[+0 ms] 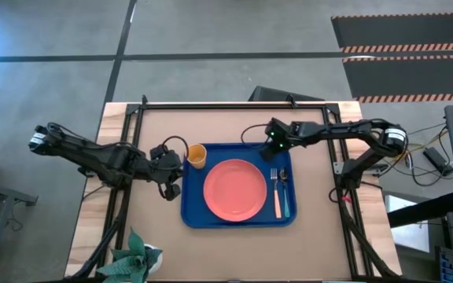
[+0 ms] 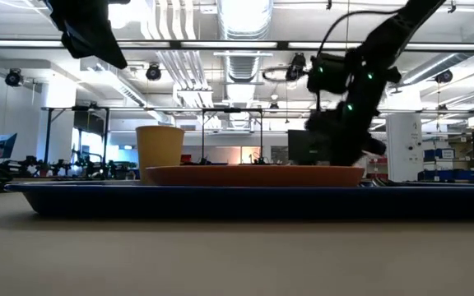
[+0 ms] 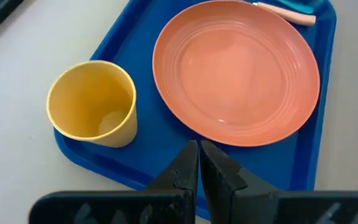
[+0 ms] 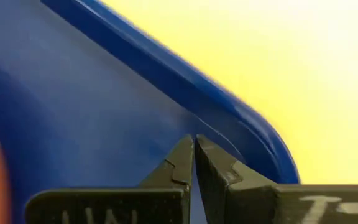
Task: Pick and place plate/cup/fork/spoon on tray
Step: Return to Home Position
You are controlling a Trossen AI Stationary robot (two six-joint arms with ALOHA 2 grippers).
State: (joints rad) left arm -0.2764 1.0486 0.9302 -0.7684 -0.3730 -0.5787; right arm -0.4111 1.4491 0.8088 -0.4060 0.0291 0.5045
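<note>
The blue tray [image 1: 192, 206] lies at the table's middle. On it rest the coral-pink plate [image 1: 234, 190], the orange-yellow cup [image 1: 197, 156] standing upright in the far left corner, and, right of the plate, the peach-handled fork [image 1: 276, 195] and the teal-handled spoon [image 1: 285, 196]. My left gripper [image 1: 173, 187] is shut and empty, raised above the tray's left rim [image 3: 126, 180], near the cup [image 3: 95, 102]. My right gripper [image 1: 274, 151] is shut and empty, low over the tray's floor [image 4: 104, 106] near its far right corner. My right gripper points its shut fingertips [image 4: 185, 155] down at the tray's floor beside the far rim [image 4: 185, 81]. Whether they touch the floor, I cannot tell.
A green plant [image 1: 136, 258] stands at the table's near left edge. Black frame rails [image 1: 211, 104] run along the far edge and both sides. Bare tabletop [image 1: 234, 251] lies between the tray and the near edge.
</note>
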